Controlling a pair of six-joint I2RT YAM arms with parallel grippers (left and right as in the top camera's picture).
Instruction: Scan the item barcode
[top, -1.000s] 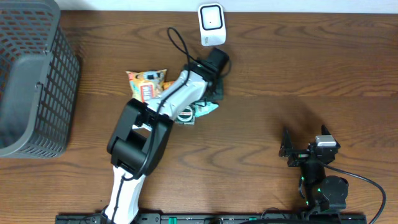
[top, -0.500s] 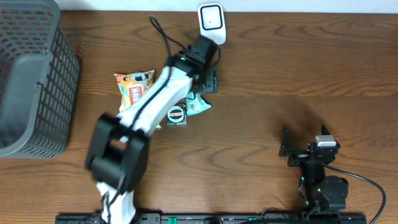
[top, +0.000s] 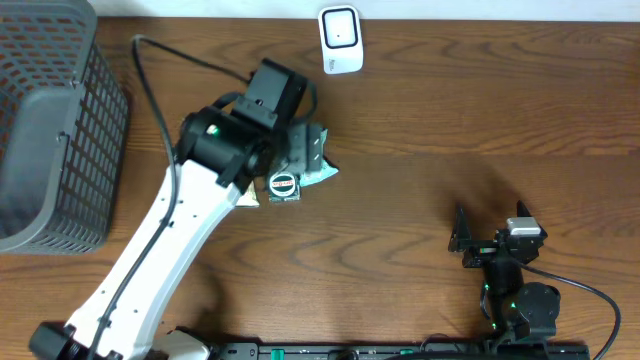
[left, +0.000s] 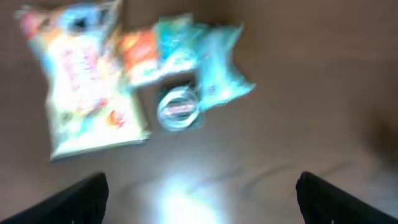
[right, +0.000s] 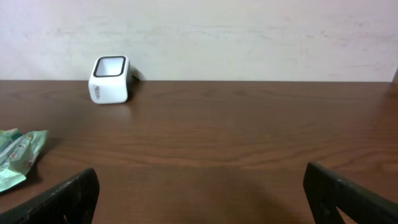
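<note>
Snack pile flat on the bench (top: 430, 130), left gripper (left: 202, 186) wide open w/ nothing in it

Teal pack (top: 318, 162), small round tub w/ red label (top: 284, 185) and yellow bag (left: 87, 93) lie bunched together on the wood, near the white scanner (top: 340, 40) but apart from it. Left gripper hangs above the bench by the pile, fingers spread to both edges of the wrist view (blurry tho), touching nothing. Right gripper (right: 199, 190) is well off to the other side, also fully open & empty. Grey basket (top: 50, 130) at the far edge.
</note>
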